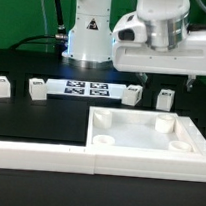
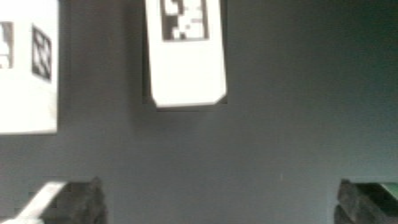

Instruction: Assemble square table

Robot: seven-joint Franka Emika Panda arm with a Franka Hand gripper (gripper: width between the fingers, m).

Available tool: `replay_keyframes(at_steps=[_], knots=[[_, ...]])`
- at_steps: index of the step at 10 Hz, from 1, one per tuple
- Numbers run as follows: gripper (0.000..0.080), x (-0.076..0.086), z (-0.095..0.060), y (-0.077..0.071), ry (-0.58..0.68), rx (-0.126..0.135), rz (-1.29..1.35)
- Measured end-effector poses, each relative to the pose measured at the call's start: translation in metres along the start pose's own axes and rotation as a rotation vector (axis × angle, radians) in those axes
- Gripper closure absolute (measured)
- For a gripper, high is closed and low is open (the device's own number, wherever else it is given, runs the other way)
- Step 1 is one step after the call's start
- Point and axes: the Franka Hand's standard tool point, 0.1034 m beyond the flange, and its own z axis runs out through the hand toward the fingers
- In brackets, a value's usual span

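The end effector [image 1: 165, 77] hangs spread wide, holding nothing, over a short white tagged block leg [image 2: 187, 60], likely aligning for a grasp. The white plastic square tray-like top [image 1: 139, 134] lies nearby, sockets up.

square top [image 1: 139, 132] white | legs [image 1: 37, 87] white, black-and-white tags | work surface [image 1: 30, 115] black

Low, wide exterior view; close wrist view straight down onto a leg [image 2: 187, 58].
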Motion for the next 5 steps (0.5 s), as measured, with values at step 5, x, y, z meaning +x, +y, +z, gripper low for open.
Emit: replay_keyframes(at_steps=[5], knots=[[0.0151, 0.0008, 0.0106, 0.0068, -0.303, -0.023, 0.01]])
